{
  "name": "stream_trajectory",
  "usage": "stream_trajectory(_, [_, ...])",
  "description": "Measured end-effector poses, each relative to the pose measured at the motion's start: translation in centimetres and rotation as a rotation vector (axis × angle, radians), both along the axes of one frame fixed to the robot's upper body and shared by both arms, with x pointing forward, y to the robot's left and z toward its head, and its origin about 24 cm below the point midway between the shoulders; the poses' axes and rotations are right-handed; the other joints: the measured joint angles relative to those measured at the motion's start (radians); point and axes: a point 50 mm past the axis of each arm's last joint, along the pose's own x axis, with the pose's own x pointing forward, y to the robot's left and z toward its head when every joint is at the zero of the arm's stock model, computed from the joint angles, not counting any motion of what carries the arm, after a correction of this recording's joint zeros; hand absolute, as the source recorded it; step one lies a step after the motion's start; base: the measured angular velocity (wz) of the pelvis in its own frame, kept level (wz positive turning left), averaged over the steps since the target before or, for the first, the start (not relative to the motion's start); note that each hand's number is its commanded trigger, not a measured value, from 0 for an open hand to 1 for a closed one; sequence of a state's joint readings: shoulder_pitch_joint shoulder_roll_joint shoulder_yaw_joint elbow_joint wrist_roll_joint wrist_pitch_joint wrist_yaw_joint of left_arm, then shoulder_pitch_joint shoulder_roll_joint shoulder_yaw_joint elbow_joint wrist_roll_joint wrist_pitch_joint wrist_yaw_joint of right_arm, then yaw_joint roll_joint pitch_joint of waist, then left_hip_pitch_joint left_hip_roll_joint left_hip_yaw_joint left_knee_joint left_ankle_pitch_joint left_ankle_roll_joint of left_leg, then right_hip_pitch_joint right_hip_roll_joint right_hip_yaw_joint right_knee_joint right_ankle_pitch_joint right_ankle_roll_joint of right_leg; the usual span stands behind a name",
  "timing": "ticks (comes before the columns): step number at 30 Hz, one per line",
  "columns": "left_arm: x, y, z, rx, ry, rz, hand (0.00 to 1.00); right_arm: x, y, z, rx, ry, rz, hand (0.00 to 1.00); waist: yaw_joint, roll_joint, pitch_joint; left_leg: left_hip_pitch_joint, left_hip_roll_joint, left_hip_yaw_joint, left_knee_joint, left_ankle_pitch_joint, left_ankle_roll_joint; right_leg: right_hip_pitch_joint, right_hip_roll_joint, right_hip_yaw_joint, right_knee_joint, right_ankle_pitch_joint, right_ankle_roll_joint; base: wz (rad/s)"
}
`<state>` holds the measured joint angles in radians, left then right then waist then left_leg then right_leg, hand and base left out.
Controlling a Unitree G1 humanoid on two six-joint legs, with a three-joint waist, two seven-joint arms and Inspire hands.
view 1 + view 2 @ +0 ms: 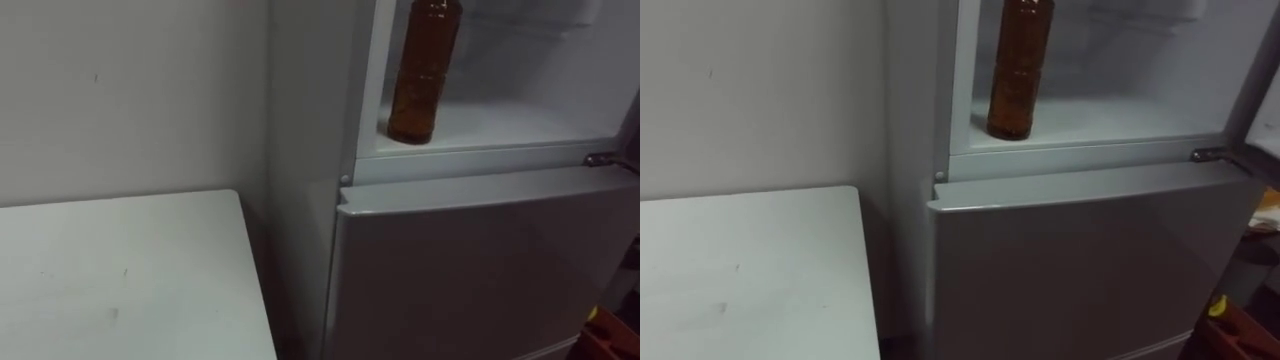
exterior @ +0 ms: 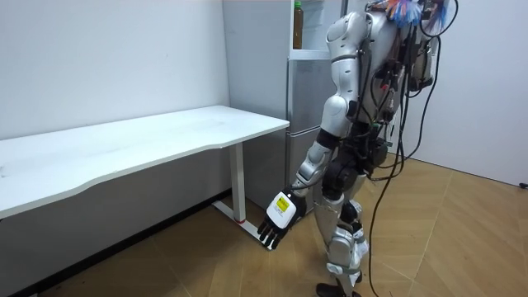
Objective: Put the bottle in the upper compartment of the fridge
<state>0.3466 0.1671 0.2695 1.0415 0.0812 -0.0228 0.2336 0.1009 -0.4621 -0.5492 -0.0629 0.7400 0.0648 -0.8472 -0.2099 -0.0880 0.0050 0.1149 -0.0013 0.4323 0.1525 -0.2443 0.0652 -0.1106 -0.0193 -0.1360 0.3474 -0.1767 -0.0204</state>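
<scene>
One brown bottle [image 1: 420, 75] stood upright in the open upper compartment [image 1: 520, 122] of the fridge [image 1: 300, 150], at its front left corner. Beneath it the lower door [image 1: 480, 270] was closed. A white surface [image 1: 120, 280] sat just left of the fridge. The robot's left hand [image 2: 276, 223] hung beside its thigh, fingers loosely straight, holding nothing.

No legible print on the bottle [image 1: 424, 70] or fridge [image 1: 480, 260].

The bottle [image 1: 425, 75] is glossy, translucent brown plastic. The lower fridge door [image 1: 480, 270] looks smooth with a dull sheen. The table top [image 1: 120, 280] is smooth matt white, and the floor [image 2: 445, 239] is wood.
</scene>
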Motion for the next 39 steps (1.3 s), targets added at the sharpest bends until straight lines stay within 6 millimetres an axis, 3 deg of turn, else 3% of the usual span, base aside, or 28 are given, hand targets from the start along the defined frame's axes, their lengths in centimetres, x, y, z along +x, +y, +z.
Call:
stream_trajectory(9, [0.1, -0.2, -0.1, -0.002, -0.007, 0.001, 0.0, 0.5, 0.9, 0.3, -0.009, 0.022, 0.048, 0.0, 0.003, 0.001, 0.0007, 0.002, -0.003, 0.002, 0.0, 0.001, -0.001, -0.011, 0.005, 0.021, 0.014, -0.003, -0.003, -0.05])
stream_trajectory(24, [0.0, -0.6, -0.2, -0.016, 0.002, -0.009, 0.0, 0.8, 2.3, 0.0, -0.027, 0.048, 0.093, 0.0, 0.012, -0.004, -0.0018, -0.002, 0.0, 0.002, 0.009, 0.002, -0.003, -0.01, 0.001, 0.016, 0.016, -0.002, -0.007, 0.0])
stream_trajectory(39, [-0.2, -1.3, -0.5, -0.007, 0.033, -0.048, 0.0, 1.7, 5.7, -0.3, -0.043, 0.019, 0.264, 0.0, 0.021, -0.001, -0.0068, -0.009, 0.006, 0.01, 0.026, 0.001, -0.004, -0.01, 0.001, 0.023, 0.016, 0.01, -0.014, -0.02])
